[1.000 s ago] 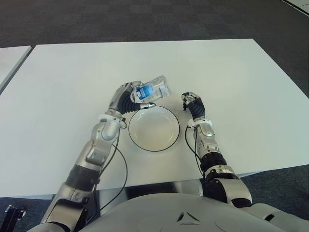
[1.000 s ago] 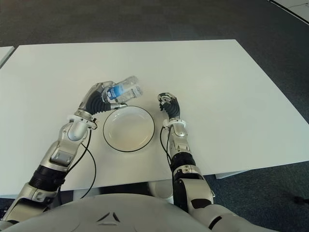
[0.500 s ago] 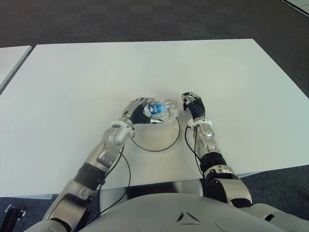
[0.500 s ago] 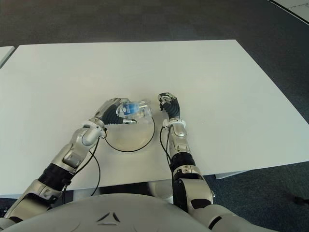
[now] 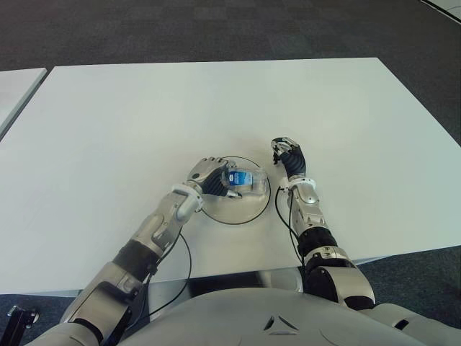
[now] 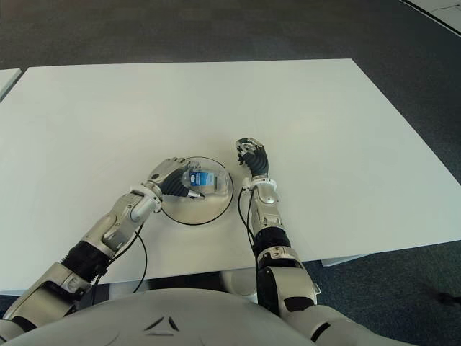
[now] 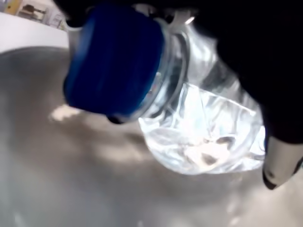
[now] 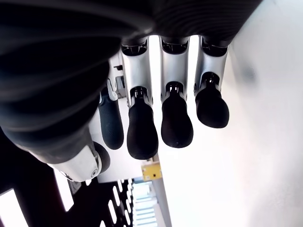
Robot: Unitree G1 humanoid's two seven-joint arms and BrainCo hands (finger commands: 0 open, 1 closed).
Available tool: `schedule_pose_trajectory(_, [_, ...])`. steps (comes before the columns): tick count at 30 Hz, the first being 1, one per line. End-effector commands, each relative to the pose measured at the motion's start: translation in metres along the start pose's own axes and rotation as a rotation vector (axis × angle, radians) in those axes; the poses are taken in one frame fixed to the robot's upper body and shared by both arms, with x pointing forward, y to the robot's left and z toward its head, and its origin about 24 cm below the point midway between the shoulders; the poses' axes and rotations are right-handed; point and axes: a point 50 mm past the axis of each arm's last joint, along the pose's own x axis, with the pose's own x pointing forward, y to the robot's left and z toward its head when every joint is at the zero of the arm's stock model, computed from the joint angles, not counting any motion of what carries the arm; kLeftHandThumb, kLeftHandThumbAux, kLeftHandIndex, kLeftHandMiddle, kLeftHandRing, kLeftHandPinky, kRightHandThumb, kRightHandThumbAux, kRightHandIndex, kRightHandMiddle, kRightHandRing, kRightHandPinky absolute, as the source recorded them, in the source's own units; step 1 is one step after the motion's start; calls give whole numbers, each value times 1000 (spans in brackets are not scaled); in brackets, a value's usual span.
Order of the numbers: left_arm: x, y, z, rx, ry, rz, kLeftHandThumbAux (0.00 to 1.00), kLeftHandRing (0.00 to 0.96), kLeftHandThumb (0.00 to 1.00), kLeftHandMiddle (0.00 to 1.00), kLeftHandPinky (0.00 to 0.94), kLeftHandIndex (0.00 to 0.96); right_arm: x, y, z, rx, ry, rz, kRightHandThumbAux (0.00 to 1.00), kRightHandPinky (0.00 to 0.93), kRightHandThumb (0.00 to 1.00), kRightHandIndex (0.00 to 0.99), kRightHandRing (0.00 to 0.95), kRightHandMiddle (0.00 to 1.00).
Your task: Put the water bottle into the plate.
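Left hand (image 5: 207, 176) wrapped round water bottle (image 5: 241, 179), bottle on its side over plate (image 5: 234, 213). Right hand (image 5: 288, 155) at plate's 2 o'clock, fingers loosely curled, holding nothing.

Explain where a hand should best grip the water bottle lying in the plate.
Likely around the clear middle of the water bottle, from above, as the left hand does. It lies on its side over the plate, so fingers can wrap across its round body.

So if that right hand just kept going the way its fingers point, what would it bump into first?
Probably nothing: the right hand, empty beside the black-rimmed white plate, points away from the robot over bare white table. The clear plastic water bottle lies off that line, though depth is uncertain.
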Motion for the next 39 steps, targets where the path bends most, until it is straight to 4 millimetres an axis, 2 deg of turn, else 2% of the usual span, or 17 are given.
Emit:
schedule_pose_trajectory(1, [-1,-2,-4,84,28,14,668,812,849,548,791,400,-22,-10,-44,14,219,-53,728,740,705,439,730,750])
schedule_pose_trajectory(4, [-2,-3,-4,130,38,22,667,798,849,570,775,406,-23,-10,-44,14,218,-51,728,741,705,439,731,751])
schedule_pose_trajectory(8, [-3,-4,-6,246,47,18,667,724,841,571,674,397,-23,-10,-45,13,218,-51,728,741,705,439,732,752])
schedule_pose_trajectory(12, [-4,-5,-7,298,50,7,668,683,839,569,648,392,-23,-10,-45,11,220,-54,728,741,705,439,731,751])
schedule_pose_trajectory(15, [-4,-5,-7,321,44,7,671,621,834,554,590,381,-23,-10,-45,5,216,-46,728,741,704,439,732,752])
schedule_pose_trajectory(17, [-4,-5,-8,328,40,8,675,516,830,510,503,380,-23,-10,-45,4,213,-42,728,741,704,439,733,753])
schedule_pose_trajectory(18, [-4,-5,-8,330,38,8,686,438,785,435,437,391,-23,-10,-45,4,213,-40,729,742,704,439,733,753])
schedule_pose_trajectory(20, [-5,-5,-8,334,36,4,695,370,745,368,380,400,-23,-10,-45,4,213,-38,729,742,703,438,734,754])
schedule_pose_trajectory(24, [-5,-5,-9,343,37,-11,640,210,603,218,237,194,-24,-10,-45,7,214,-37,729,742,703,438,734,755])
schedule_pose_trajectory(27, [-4,-5,-10,360,46,-17,644,145,559,156,172,134,-23,-10,-45,10,217,-38,729,742,703,438,735,755])
schedule_pose_trajectory(29, [-4,-5,-11,372,50,-15,657,69,516,82,87,75,-23,-10,-45,10,217,-39,729,742,703,438,734,754])
schedule_pose_trajectory(32, [-4,-5,-11,400,52,-4,658,22,486,26,28,27,-24,-10,-45,10,216,-37,729,741,703,438,733,754])
schedule_pose_trajectory(35, [-4,-4,-12,423,55,29,641,7,470,8,9,9,-23,-10,-45,10,217,-40,729,742,703,438,733,754])
schedule_pose_trajectory(39, [-5,-5,-12,433,54,92,564,1,451,1,1,1,-23,-10,-45,8,218,-43,729,741,703,438,733,754])
